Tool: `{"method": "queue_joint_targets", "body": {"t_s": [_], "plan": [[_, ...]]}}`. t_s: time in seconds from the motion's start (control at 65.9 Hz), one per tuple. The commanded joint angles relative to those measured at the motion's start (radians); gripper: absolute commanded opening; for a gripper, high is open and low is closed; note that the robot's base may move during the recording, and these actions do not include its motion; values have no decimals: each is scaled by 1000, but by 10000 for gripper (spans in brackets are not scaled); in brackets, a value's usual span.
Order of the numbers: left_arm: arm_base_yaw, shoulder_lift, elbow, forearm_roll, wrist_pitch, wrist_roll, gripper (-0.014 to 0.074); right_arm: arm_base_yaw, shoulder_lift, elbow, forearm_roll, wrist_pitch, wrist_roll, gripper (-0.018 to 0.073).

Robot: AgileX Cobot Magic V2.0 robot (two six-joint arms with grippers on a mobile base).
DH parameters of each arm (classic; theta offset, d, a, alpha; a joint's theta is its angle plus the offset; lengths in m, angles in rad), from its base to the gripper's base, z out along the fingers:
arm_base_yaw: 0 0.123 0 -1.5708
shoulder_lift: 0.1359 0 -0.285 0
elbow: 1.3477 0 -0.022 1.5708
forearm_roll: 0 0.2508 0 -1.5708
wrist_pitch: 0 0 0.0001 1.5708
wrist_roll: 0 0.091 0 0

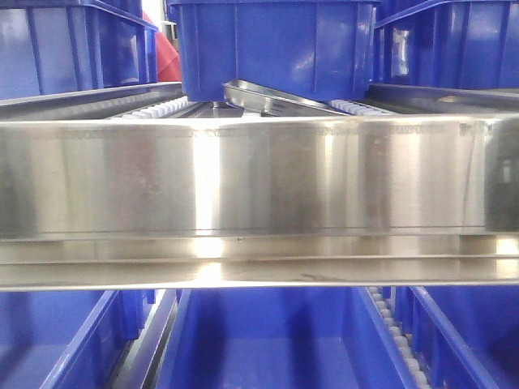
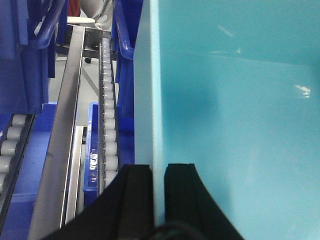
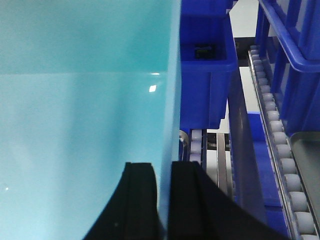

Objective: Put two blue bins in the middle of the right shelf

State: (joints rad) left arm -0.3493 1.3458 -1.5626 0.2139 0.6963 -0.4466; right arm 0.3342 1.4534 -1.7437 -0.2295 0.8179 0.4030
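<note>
Left gripper (image 2: 159, 168) and right gripper (image 3: 161, 166), reaching forward, clamp opposite side walls of 1 blue bin (image 2: 240, 125).

Front view: steel shelf beam (image 1: 259, 186) spans the frame, hiding all behind it. Upper blue bin (image 1: 276, 40) cut by top edge; lower bins (image 1: 268, 348) by bottom edge. Red patch (image 1: 166, 57): unidentifiable. Wrist views: clamped bin wall (image 2: 235, 125) washed out pale, runs off frame; left end effector (image 2: 159, 167) and right end effector (image 3: 161, 165) cut at bottom edge. Dark item (image 3: 202, 51) in far bin (image 3: 207, 85): too small to tell.
</note>
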Motion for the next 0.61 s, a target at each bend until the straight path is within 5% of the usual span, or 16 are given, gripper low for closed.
{"method": "queue_joint_targets", "body": {"t_s": [0.0, 0.592], "plan": [[2, -15, -8, -1, -65, -7, -111, -1, -10, -12, -34, -42, -9, -162], [2, -15, -8, 1, -64, -7, -111, -1, -10, -12, -34, -42, -9, -162]]}}
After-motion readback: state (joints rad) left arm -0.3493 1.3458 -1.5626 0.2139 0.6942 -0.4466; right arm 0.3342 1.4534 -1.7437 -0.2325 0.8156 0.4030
